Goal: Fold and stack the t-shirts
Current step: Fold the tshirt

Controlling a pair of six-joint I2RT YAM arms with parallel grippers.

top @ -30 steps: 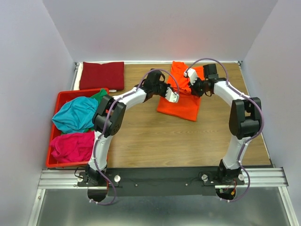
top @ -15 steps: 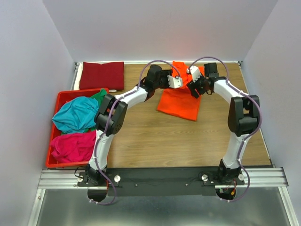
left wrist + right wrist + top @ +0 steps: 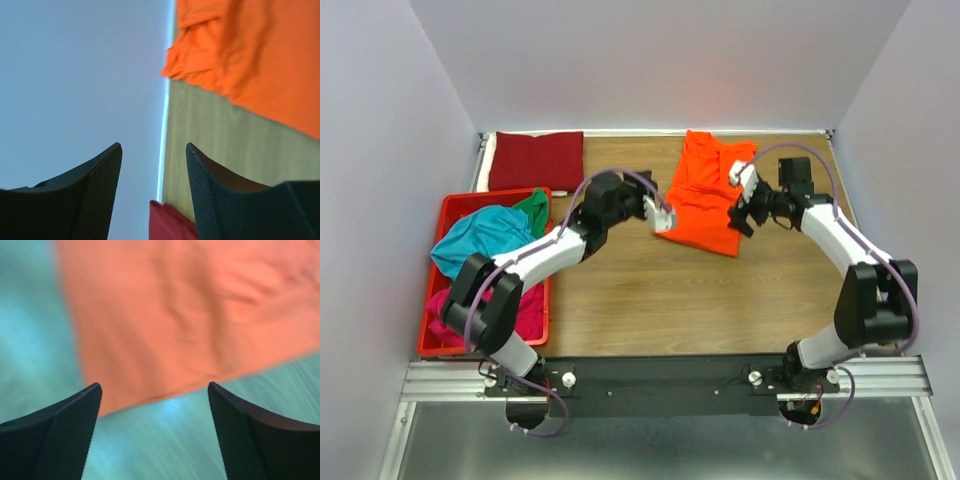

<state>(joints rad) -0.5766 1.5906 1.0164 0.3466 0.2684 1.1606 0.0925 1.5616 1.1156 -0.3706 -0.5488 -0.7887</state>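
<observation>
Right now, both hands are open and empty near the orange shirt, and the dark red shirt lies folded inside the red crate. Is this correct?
Not quite. The dark red shirt lies folded on the table behind the red crate, not inside it; the top view shows this. The rest holds: the left hand and right hand are open and empty near the orange shirt.

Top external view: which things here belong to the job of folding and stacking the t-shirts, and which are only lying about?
Belong to the job:
- orange t-shirt, spread on the table
- dark red t-shirt, folded at the far left
- teal t-shirt, magenta t-shirt and green t-shirt, in the crate

Only lying about:
- red plastic crate
- wooden table
</observation>
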